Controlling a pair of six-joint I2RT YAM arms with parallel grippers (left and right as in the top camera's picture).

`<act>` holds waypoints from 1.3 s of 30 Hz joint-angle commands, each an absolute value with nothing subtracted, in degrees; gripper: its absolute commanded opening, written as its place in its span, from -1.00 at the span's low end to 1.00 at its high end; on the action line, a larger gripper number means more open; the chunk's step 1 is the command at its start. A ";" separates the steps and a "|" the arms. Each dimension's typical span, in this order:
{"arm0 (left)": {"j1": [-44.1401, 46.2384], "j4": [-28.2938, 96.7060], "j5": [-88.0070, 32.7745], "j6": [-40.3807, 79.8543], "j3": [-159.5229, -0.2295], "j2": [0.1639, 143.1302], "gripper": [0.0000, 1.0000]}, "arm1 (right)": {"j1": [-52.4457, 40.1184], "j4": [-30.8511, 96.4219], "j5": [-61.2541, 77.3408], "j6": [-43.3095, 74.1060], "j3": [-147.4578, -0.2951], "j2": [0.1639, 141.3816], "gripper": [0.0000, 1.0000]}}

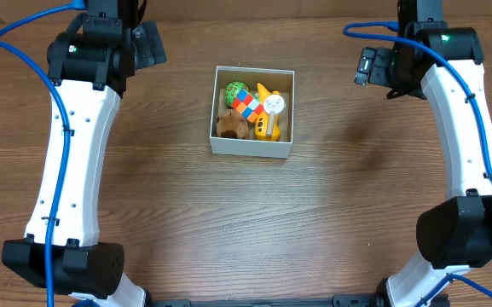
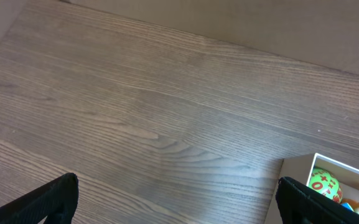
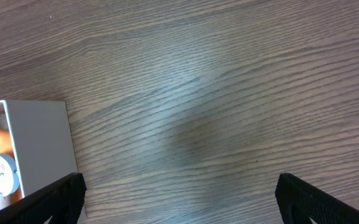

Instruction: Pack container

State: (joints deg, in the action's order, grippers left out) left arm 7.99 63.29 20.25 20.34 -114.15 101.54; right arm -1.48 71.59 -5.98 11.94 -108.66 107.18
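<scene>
Brown wood-grain desk (image 1: 254, 230) runs under all three views. The left gripper (image 2: 178, 180) hangs over bare grain with its two black fingers (image 2: 51, 200) spread wide and nothing between them; the right gripper (image 3: 179, 179) is released in the same way, its fingers (image 3: 319, 200) far apart and empty.

From overhead, the left gripper (image 1: 147, 44) sits toward the far-left corner of the desk and the right gripper (image 1: 369, 66) toward the far-right corner; each is well apart from the box and on its own side of it. I judge that this stance keeps both arms out of the box's way and gives the overhead camera an unblocked look into it.

Outward from the grippers, the container (image 1: 251, 147) stands flat on the desk midway between the left and right edges, nearer the far edge than the near one; one white corner of the container (image 2: 300, 167) shows at the lower right of the left wrist view, and a side wall of the container (image 3: 39, 143) at the left of the right wrist view.

Inside it, a green ball (image 1: 235, 89), a checkered block toy (image 1: 246, 107), a brown toy (image 1: 232, 126), a yellow toy (image 1: 268, 130) and a white round face piece (image 1: 274, 103) lie crowded together and touching; they fill most of the floor, likely set close so that all fit. No toy shows on the desk outside the walls, so the packing looks finished or very nearly so.
</scene>
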 commanded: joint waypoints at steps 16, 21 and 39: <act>7.88 63.40 21.17 19.27 -114.61 101.23 0.99 | -7.03 25.19 -4.03 3.97 -79.68 43.90 1.00; 7.88 63.40 21.17 19.27 -114.61 101.23 1.00 | -7.01 12.01 -6.39 3.99 -54.87 24.45 1.00; 7.88 63.40 21.15 19.27 -114.61 101.23 0.99 | -7.01 1.98 -3.33 4.43 -12.47 3.22 1.00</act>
